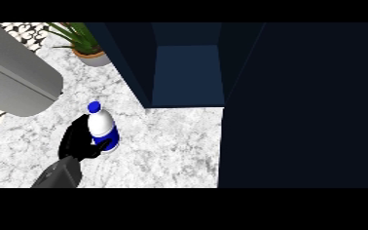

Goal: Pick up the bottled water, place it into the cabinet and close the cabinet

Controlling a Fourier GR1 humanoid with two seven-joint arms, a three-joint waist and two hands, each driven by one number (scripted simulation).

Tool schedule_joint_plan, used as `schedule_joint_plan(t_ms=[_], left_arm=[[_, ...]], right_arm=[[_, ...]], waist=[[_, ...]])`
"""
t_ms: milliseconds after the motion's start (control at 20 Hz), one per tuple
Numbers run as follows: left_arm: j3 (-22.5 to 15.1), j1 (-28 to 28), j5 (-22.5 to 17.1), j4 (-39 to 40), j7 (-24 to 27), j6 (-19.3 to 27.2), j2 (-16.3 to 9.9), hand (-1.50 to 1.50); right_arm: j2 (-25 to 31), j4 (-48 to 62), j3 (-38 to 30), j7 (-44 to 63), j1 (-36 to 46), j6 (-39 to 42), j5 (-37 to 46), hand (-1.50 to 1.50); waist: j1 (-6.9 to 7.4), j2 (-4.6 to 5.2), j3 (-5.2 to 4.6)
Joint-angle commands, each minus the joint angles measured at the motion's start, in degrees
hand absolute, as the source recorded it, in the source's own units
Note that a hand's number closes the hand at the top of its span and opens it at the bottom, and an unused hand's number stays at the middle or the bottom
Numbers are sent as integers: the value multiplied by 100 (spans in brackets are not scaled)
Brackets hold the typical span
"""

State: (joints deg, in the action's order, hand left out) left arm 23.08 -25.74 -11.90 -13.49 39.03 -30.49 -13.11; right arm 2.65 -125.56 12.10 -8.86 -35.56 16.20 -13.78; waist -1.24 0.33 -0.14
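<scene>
While the cabinet stands open, the pick-up step is judged to be in hand. At the far left of the frame a large grey rounded object (25, 78) is seen, with a potted plant (84, 44) at the upper left. Lower left, the left hand (78, 143) is curled around the bottled water (102, 126), its fingers clamped on the upright bottle on the marble table (173, 146). Next, the bottle must be lifted and carried right and up into the cabinet (188, 70) at upper centre. The right hand is not shown.
</scene>
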Motion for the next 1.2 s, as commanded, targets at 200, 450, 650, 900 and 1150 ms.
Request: schedule_joint_plan(t_ms=[200, 450, 650, 900, 1150], left_arm=[[-180, 421, -19, -382, 609, -290, 388, 150], [-113, 530, -380, -880, 126, -327, 449, 150], [-176, 741, -526, -1101, -49, -732, 415, 150], [-339, 998, -835, -2063, -737, -574, 700, 150], [-738, 1502, -1035, -3722, -1808, 232, 1181, 150]], right_arm=[[-78, 197, 307, -370, -180, 14, 408, -150], [-140, 69, 155, 83, 110, -279, 102, -150], [191, 202, -293, -174, 14, 76, -228, -150], [-102, 156, 444, -224, -279, -130, 329, -150], [-59, 80, 299, -109, -56, -198, 200, -150]], waist=[[62, -36, 10], [125, -46, 16], [118, -46, 16], [144, -68, 21], [188, -81, 27]])
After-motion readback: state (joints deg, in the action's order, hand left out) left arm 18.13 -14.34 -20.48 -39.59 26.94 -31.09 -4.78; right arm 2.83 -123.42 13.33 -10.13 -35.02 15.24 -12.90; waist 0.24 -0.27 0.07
